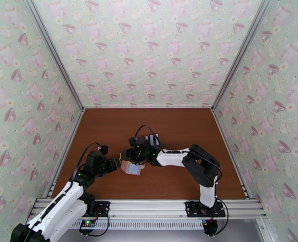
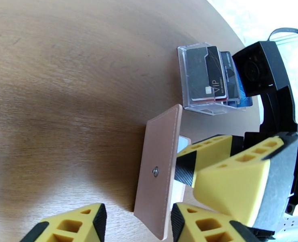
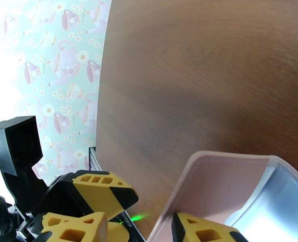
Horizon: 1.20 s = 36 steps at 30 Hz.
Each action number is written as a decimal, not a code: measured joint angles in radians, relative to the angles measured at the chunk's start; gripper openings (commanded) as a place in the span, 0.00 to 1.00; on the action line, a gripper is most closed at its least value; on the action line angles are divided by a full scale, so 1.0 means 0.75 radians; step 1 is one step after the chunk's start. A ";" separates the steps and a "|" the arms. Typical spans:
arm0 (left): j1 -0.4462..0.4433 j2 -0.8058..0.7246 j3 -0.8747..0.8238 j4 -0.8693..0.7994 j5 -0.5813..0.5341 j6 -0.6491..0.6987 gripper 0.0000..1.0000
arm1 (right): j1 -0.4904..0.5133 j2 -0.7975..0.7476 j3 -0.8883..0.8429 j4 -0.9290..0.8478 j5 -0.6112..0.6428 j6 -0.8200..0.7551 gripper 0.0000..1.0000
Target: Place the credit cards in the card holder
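The left jaws stand about half open astride the wallet's (image 2: pixel 160 134) pink outer flap. Bare counter (image 2: pixel 68 77) shows between one finger (image 2: pixel 74 222) and the flap, and the other finger (image 2: pixel 197 224) sits right at the flap's edge. One finger (image 3: pixel 201 231) of the right jaws lies against the inside of the opened wallet, next to its pale grey-blue lining (image 3: pixel 269 206); I cannot tell how wide these jaws stand. The wallet is up on edge between the two arms at mid-counter, with the snap (image 2: pixel 155 171) on its outer face. Just beyond it is a clear rack (image 2: pixel 182 73) with the cards (image 2: pixel 201 73) upright in its slots, black in front and red and blue behind. The right arm's black camera housing (image 2: pixel 259 69) covers the rack's far end. Teacup wallpaper (image 3: pixel 60 57) lines the walls around the counter.
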 measured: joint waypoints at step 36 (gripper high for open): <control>-0.032 0.192 -0.076 0.024 -0.087 -0.036 0.37 | 0.017 -0.034 -0.131 -0.068 0.111 0.034 0.49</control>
